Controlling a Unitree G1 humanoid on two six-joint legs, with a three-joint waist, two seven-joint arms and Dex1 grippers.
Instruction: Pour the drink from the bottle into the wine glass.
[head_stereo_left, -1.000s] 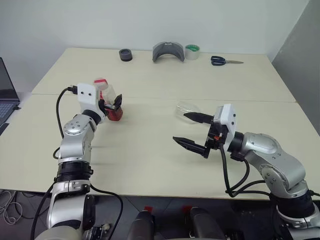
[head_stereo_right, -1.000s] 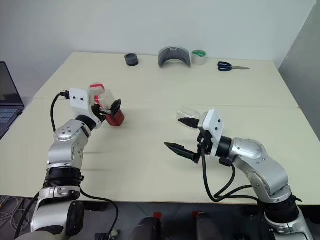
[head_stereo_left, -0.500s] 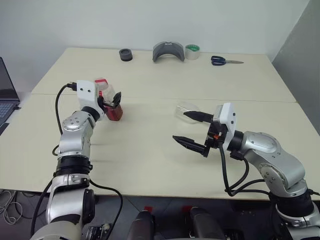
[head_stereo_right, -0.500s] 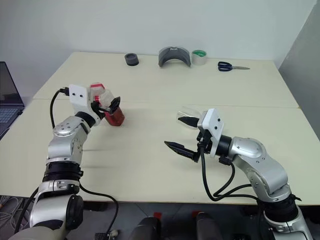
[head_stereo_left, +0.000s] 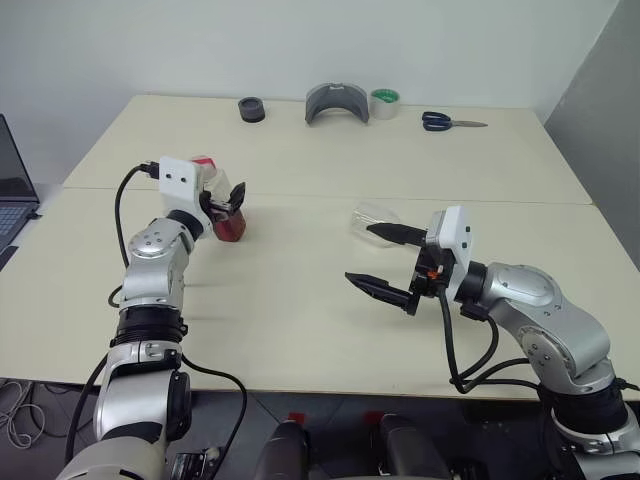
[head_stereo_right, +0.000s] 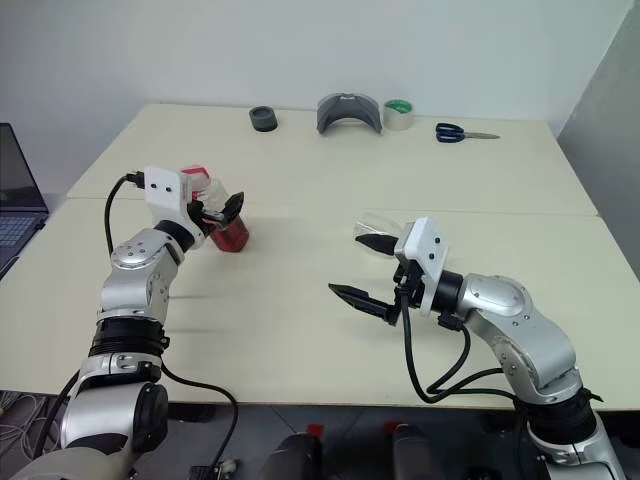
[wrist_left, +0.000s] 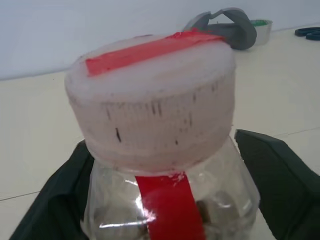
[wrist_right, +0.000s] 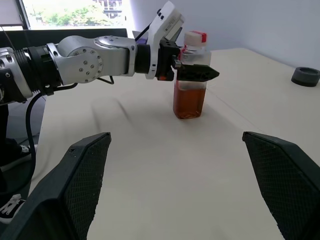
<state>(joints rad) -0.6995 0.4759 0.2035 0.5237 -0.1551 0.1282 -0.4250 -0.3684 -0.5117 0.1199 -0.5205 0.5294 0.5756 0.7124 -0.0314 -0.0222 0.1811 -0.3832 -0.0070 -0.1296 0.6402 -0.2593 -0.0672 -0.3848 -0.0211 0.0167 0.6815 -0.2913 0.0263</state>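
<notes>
Left end effector (wrist_right: 192, 70) brackets the upper part of the bottle (wrist_right: 189, 82), its two black fingers (wrist_left: 272, 177) set on either side just below the white cap with its red tape strip; whether they are already pressing the plastic cannot be told. Upright on the left part of the pale counter (head_stereo_left: 300, 290), the bottle holds the drink (wrist_right: 188, 102), an amber-red liquid filling its lower half, and a red strip runs down its side.

Right end effector (head_stereo_left: 385, 262) hangs over the counter's middle right with its fingers spread wide and nothing between them, pointing toward the left arm. Just behind its upper finger lies the wine glass (head_stereo_left: 374, 215), clear and seemingly tipped on its side, well apart from the bottle; its stem and foot cannot be made out.

Along the counter's far edge sit a small black ring (head_stereo_left: 251, 109), a grey curved holder (head_stereo_left: 337, 103), a roll of green tape (head_stereo_left: 385, 103) and a pair of blue-handled scissors (head_stereo_left: 448, 122). At the far left edge, a laptop (head_stereo_left: 12, 190) stands open.
</notes>
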